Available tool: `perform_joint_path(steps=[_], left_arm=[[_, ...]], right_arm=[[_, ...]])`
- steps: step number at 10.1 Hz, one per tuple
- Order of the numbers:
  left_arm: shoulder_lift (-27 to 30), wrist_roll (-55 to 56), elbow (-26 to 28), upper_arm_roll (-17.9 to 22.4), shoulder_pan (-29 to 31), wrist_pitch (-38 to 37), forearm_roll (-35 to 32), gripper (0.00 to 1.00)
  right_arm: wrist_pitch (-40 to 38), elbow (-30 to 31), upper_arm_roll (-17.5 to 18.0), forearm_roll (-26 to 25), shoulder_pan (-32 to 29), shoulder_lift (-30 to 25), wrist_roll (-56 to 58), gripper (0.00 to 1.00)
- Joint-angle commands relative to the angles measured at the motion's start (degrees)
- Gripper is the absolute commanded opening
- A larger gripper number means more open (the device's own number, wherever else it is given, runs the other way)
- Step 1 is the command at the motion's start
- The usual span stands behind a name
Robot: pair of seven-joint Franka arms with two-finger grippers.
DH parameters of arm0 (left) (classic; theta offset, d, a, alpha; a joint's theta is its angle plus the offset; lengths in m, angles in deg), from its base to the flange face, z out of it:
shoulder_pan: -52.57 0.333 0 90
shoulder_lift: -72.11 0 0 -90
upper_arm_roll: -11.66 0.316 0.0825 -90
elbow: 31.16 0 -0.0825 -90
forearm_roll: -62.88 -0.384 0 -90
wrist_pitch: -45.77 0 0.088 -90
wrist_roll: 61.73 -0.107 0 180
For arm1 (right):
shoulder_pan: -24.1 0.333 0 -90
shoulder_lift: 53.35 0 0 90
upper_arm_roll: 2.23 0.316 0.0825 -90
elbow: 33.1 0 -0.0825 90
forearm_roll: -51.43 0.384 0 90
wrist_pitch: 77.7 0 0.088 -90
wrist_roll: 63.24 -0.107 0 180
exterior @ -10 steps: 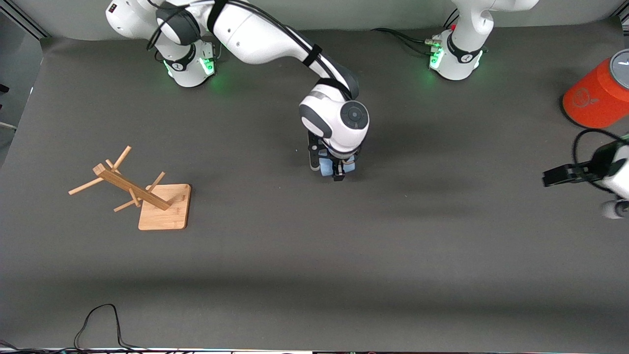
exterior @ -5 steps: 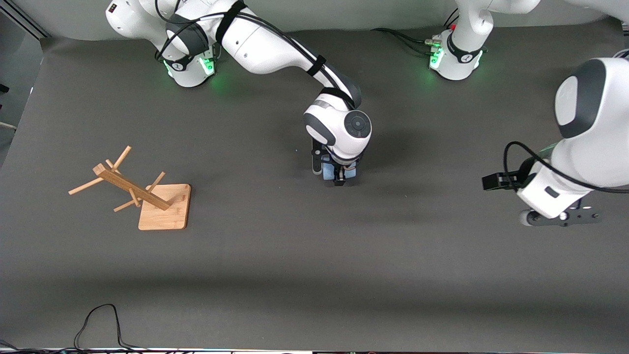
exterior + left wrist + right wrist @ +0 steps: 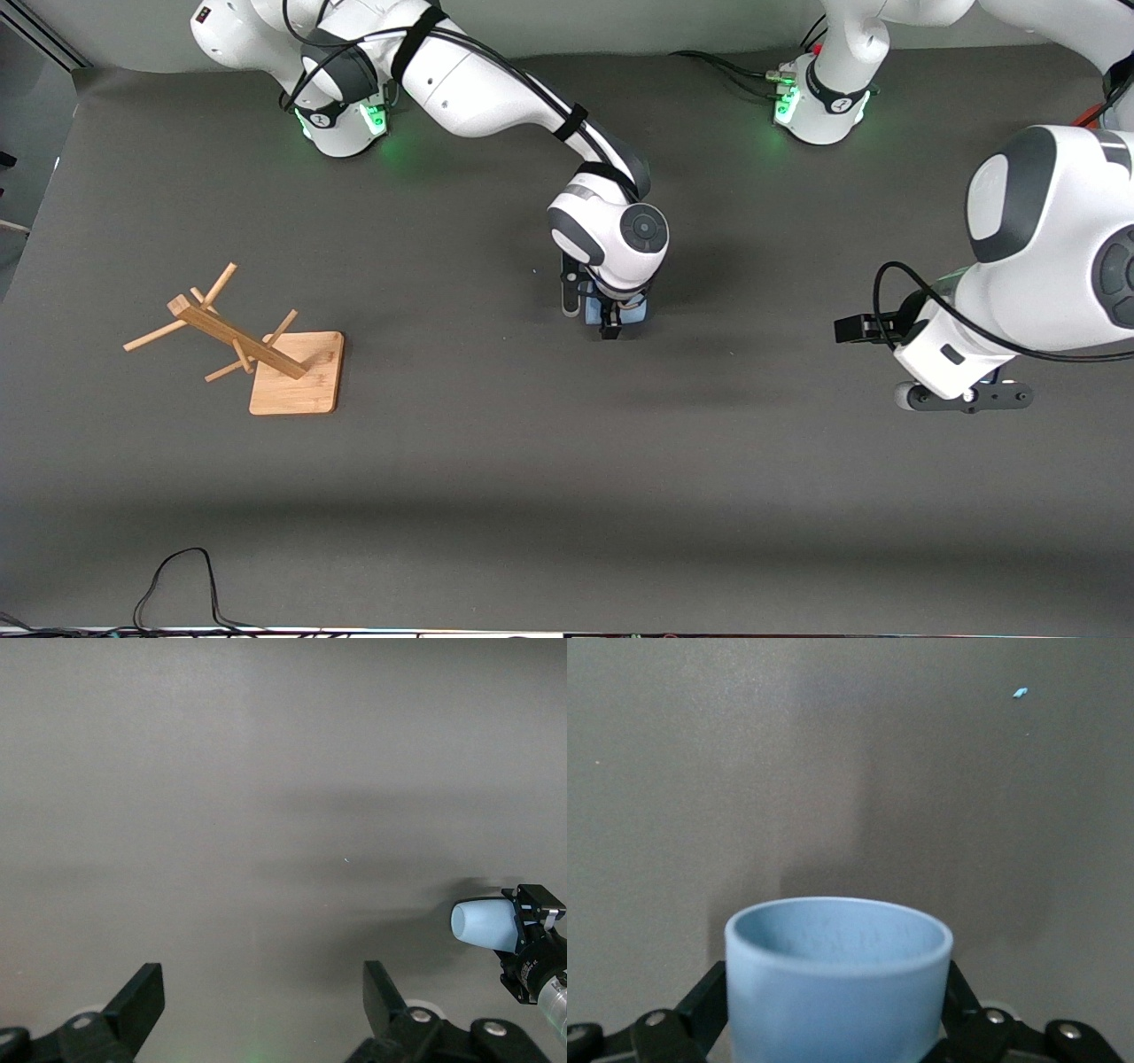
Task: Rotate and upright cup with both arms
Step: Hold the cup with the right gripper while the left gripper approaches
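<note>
Right arm bends low; right gripper (image 3: 611, 321) clasps the cup (image 3: 837, 979).

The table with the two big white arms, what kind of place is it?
Probably a robot lab. Two white jointed robot arms are bolted to a grey-covered table, with a small pale-blue plastic cup and a bamboo peg rack.
</note>
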Motion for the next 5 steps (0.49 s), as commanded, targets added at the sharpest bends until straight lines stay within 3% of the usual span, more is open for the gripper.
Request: perform_joint_path(steps=[1, 4, 5], left_arm=[[0.08, 0.63, -0.34, 0.7, -0.72, 0.22, 0.74, 1.0], [0.17, 0.72, -0.25, 0.7, -0.98, 0.14, 2.32, 1.0], [0.08, 0.98, -0.25, 0.79, -2.37, 0.05, 2.24, 1.0]], right_arm=[[-0.98, -2.04, -0.41, -0.77, 0.14, -0.12, -0.88, 1.0], [-4.57, -1.43, -0.32, -0.08, -0.56, -4.94, 4.71, 1.0], [-6.85, 0.05, -0.24, 0.28, -2.31, -8.88, 8.48, 1.0]])
